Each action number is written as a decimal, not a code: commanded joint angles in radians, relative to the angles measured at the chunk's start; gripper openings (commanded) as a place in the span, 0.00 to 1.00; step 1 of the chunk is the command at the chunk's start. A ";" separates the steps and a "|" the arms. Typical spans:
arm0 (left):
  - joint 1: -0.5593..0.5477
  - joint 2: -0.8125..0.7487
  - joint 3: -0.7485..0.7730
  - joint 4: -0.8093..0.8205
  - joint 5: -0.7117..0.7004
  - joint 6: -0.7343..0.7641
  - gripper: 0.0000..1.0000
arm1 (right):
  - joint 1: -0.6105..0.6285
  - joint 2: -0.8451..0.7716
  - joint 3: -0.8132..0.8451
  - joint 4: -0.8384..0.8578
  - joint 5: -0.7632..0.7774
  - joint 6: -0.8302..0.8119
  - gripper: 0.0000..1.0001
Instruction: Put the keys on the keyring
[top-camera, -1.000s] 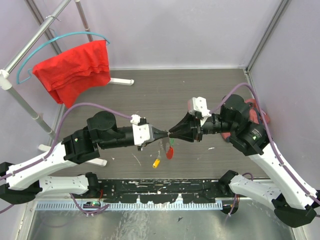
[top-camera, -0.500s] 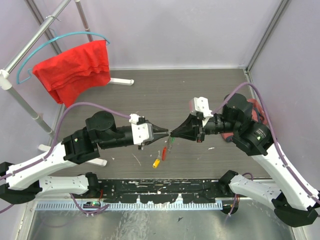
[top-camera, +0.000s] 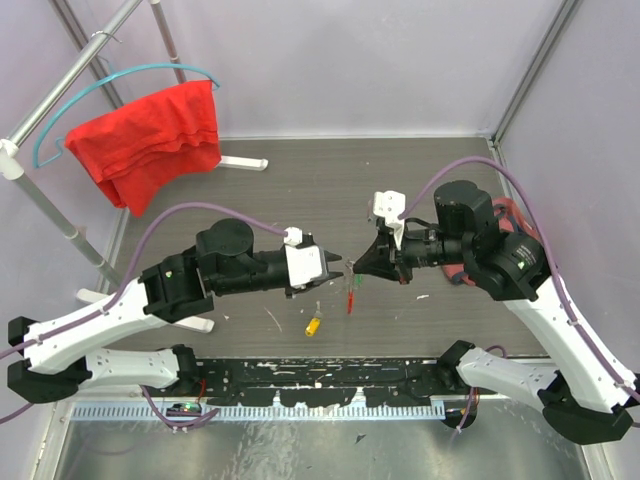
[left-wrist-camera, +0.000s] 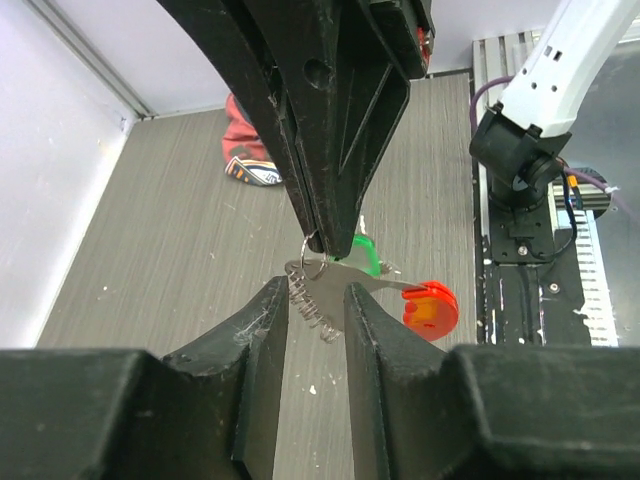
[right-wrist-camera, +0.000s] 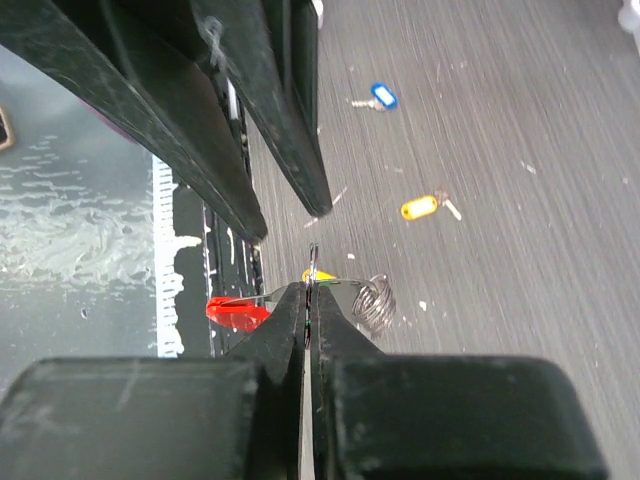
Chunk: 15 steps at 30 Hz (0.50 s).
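Midair keyring (right-wrist-camera: 238, 312): glossy red plastic bar plus thin silvery springlike wire coil, over grey woodgrain table (top-camera: 300, 190); right gripper (right-wrist-camera: 306, 286) pinched tight on its wire; left gripper (left-wrist-camera: 315, 290) fingers apart, just beside coil.

I see the keyring (top-camera: 350, 297) hanging mid-table from my right gripper (top-camera: 355, 268), whose tip faces my left gripper (top-camera: 338, 262). A loose key (top-camera: 313, 325) lies on the table (top-camera: 330, 190) just left and nearer. The cloth (top-camera: 150, 135) hangs back left.
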<state>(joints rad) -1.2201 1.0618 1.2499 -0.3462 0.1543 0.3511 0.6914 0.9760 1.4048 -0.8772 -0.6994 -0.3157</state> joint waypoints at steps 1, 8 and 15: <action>-0.001 -0.003 0.044 -0.018 -0.001 0.011 0.36 | 0.000 -0.015 0.065 -0.069 0.074 -0.016 0.01; 0.003 0.024 0.057 -0.023 0.024 -0.012 0.37 | 0.008 -0.001 0.108 -0.115 0.093 -0.019 0.01; 0.064 0.066 0.144 -0.104 0.139 -0.098 0.28 | 0.040 0.015 0.150 -0.102 0.148 -0.020 0.01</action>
<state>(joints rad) -1.1938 1.1091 1.3025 -0.3946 0.2024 0.3176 0.7143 0.9802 1.4860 -1.0111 -0.5873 -0.3267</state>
